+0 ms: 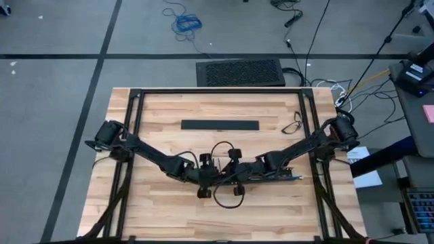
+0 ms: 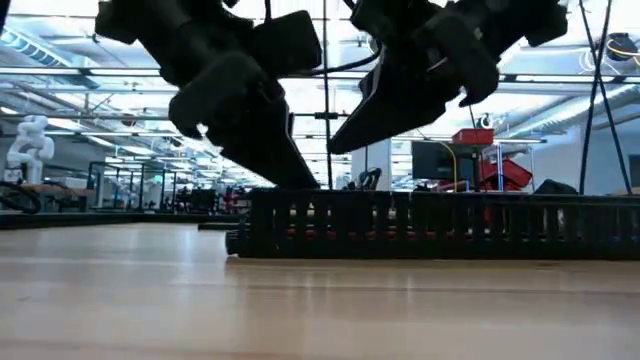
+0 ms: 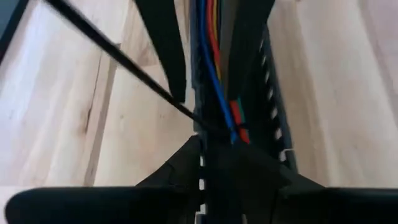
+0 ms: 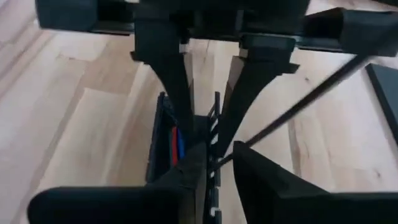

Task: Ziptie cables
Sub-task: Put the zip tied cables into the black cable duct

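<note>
Fingers of your left gripper: spread, straddling the slotted channel, gripping nothing. Right gripper: likewise parted, meeting it tip to tip. Cables: bedded in the channel between both sets of tips, long axis 3 to 9 o'clock. Ziptie: crosses them there, tail slanting toward 12; both arms look equally near.

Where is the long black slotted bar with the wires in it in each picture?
High view: the slotted bar lies near the table's middle, mostly hidden under both arms.
Low view: it stretches across the middle, below both grippers.
Left wrist view: it runs up the centre, with coloured wires inside.
Right wrist view: centre, between the dark fingers.
Shared landmark: the wooden table.
</note>
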